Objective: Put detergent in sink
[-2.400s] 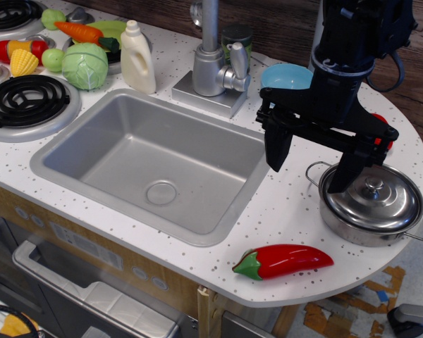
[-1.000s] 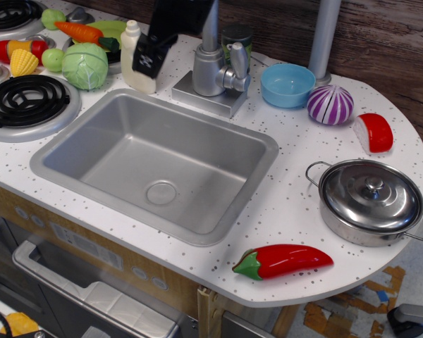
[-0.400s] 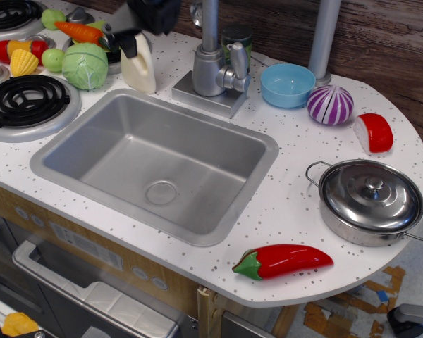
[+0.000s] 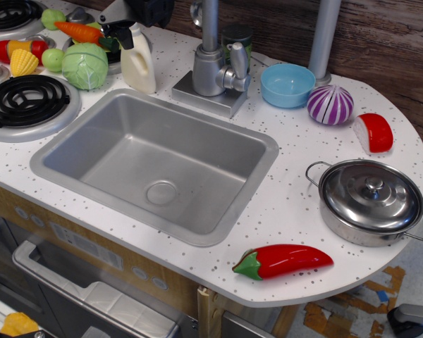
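A: Start at the far left, well away from the gripper (image 4: pixel 129 28). What sits there?

B: Two black coil burners (image 4: pixel 27 95), a red and yellow toy at the edge, a corn cob (image 4: pixel 22 62), and a small green ball. Nearer the tool, an orange carrot (image 4: pixel 80 31) lies just left of it, and a green cabbage (image 4: pixel 85 65) sits below and to its left.

A: And the gripper itself?

B: It is at the top edge, mostly cut off by the frame. A grey finger and a black one come down around the neck of the detergent (image 4: pixel 139 65). Whether they are pressed onto the neck or merely beside it, I cannot tell.

A: Where is the bottle?

B: Directly beneath the gripper, upright on the speckled counter (image 4: pixel 296 204), just behind the back left corner of the sink (image 4: pixel 158 160). It is not in the basin.

A: To the right of the tool?

B: The faucet (image 4: pixel 213 67) stands just beside it, with a dark can behind. Further right come a blue bowl (image 4: pixel 287 84), a purple onion (image 4: pixel 330 104), and a red and white piece (image 4: pixel 375 132). Well away, lower right, are a lidded steel pot (image 4: pixel 371 201) and a red pepper (image 4: pixel 282 260) near the counter's front edge.
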Robot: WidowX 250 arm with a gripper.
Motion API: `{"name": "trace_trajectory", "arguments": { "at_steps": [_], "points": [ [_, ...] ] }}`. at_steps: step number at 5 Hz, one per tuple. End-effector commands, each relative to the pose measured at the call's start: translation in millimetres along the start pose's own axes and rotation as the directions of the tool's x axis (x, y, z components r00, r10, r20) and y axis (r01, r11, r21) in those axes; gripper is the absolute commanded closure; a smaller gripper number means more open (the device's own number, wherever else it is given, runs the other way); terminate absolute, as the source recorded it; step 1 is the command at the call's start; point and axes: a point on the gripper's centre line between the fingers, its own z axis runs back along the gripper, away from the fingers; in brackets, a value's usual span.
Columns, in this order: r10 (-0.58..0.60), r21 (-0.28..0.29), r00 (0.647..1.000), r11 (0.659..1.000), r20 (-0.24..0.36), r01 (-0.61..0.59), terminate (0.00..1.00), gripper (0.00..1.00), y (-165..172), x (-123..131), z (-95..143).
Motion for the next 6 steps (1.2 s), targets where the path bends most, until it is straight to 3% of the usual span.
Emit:
{"name": "trace_trajectory", "arguments": {
  "at_steps": [1,3,4,5,6],
  "points": [
    [-0.018,0.042,1.000,0.999,-0.020,0.018,0.00,0.00,6.9,-31.0,-12.6],
    [0.027,-0.029,1.000,0.999,0.016,-0.026,0.00,0.00,2.6,-35.5,-37.2],
    [0.072,-0.069,0.997,0.995,0.019,-0.070,0.00,1.00,5.8,-31.3,-32.6],
    [0.091,-0.102,0.996,0.991,0.009,-0.090,0.00,1.00,9.7,-30.1,-17.4],
    [0.115,-0.138,0.992,0.983,-0.050,-0.121,0.00,1.00,11.5,-26.4,17.2]
  ]
}}
